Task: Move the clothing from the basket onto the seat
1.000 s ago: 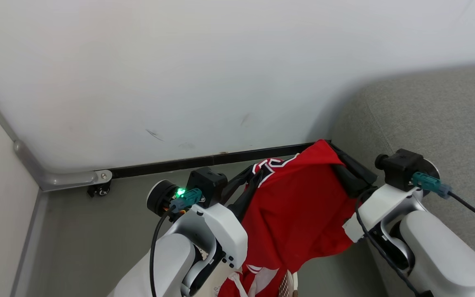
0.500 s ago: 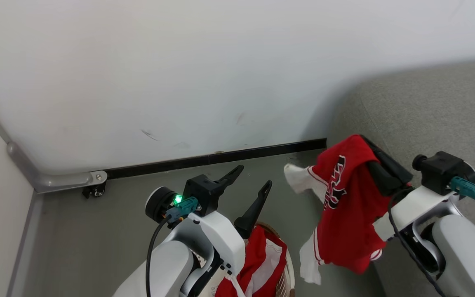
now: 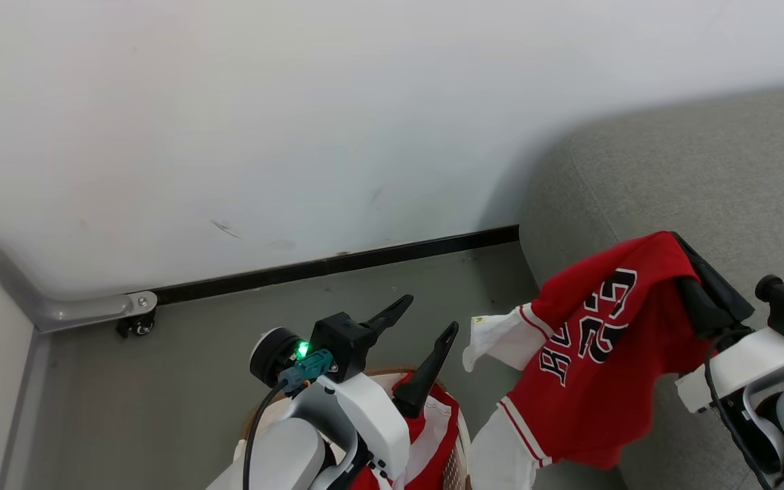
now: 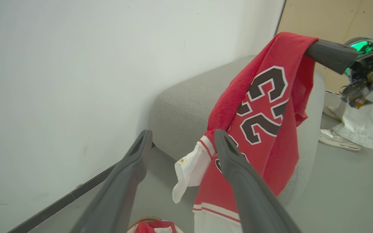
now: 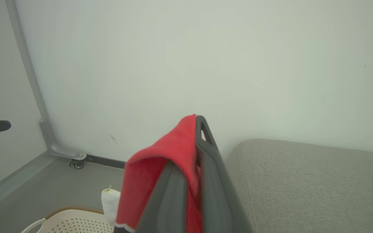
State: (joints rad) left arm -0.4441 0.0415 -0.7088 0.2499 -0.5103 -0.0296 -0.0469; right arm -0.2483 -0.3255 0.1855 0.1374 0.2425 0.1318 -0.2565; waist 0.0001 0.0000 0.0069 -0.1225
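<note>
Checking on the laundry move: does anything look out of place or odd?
The red jersey dangles bunched from the shut right hand, in the air beside the seat, its lower end over the floor. Nothing looks spilled or damaged.

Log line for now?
left claw: open, empty | right claw: shut on red jersey | jersey: hanging beside seat | basket: red clothing inside

Left hand (image 3: 431, 313) spread, right hand (image 5: 198, 124) clamped.
</note>
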